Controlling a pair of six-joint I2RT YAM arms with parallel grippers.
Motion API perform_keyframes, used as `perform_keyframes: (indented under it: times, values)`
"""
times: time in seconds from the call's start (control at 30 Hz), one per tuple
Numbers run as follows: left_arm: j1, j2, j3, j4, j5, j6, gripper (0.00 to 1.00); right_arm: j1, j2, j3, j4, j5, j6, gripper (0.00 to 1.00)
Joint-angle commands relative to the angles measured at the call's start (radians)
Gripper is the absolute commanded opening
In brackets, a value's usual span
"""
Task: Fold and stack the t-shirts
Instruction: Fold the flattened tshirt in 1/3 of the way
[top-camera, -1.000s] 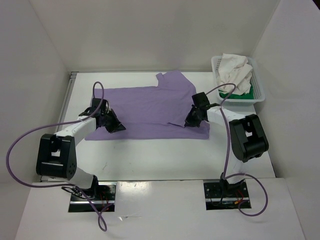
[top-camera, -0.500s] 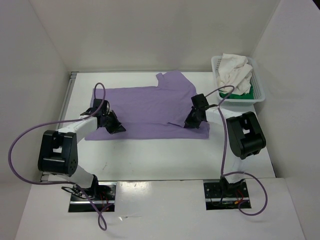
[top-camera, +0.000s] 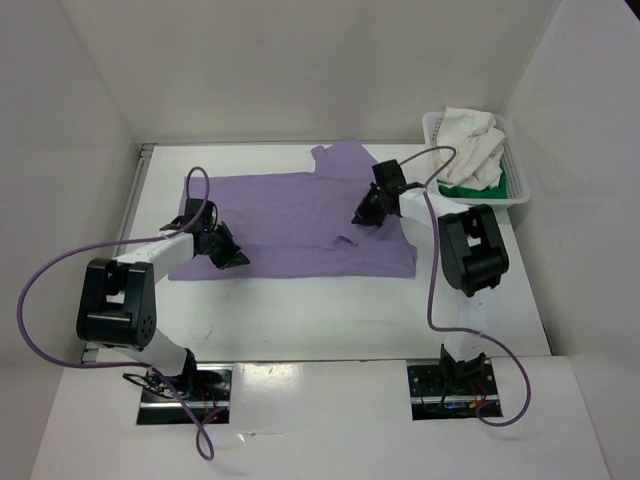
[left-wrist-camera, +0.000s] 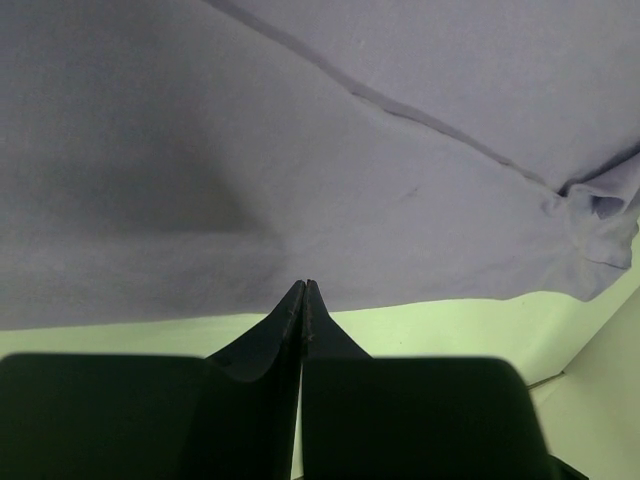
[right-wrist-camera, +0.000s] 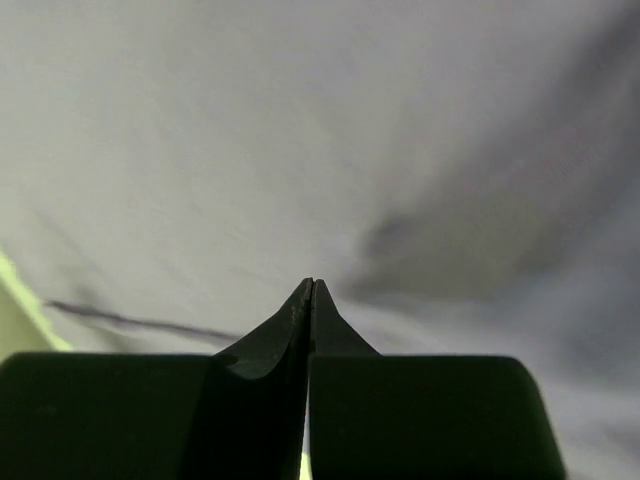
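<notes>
Lavender t-shirt (top-camera: 290, 215): partly folded on table (top-camera: 300, 310), centre to far side, small crease in near-right part. Cream t-shirt (top-camera: 470, 140) and green t-shirt (top-camera: 468, 189) lie in basket (top-camera: 432, 128), far right.

Left gripper (top-camera: 235, 256): low at near-left of cloth, fingers pressed together, nothing seen between.

Right gripper (top-camera: 362, 214): over right-centre of cloth, fingers together, no cloth pinched as far as visible.

Step, likely: smoothing after first fold. Slide closed tips lightly outward, evenly on both sides. Avoid dragging whole shirt. Clear crease first.
</notes>
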Motion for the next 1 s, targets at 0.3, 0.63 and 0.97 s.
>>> perform_keyframes:
  times: [0.3, 0.63, 0.97]
  values:
    - [0.035, -0.121, 0.023, -0.065, -0.035, 0.03, 0.04, 0.022, -0.163, 0.0, -0.008, 0.066, -0.039, 0.0]
    - [0.024, -0.067, -0.002, -0.024, -0.026, 0.03, 0.04, 0.022, -0.151, -0.142, 0.018, 0.021, -0.087, 0.17]
    - [0.024, -0.046, 0.009, -0.015, -0.006, 0.03, 0.04, 0.031, -0.079, -0.123, 0.011, -0.052, -0.085, 0.37]
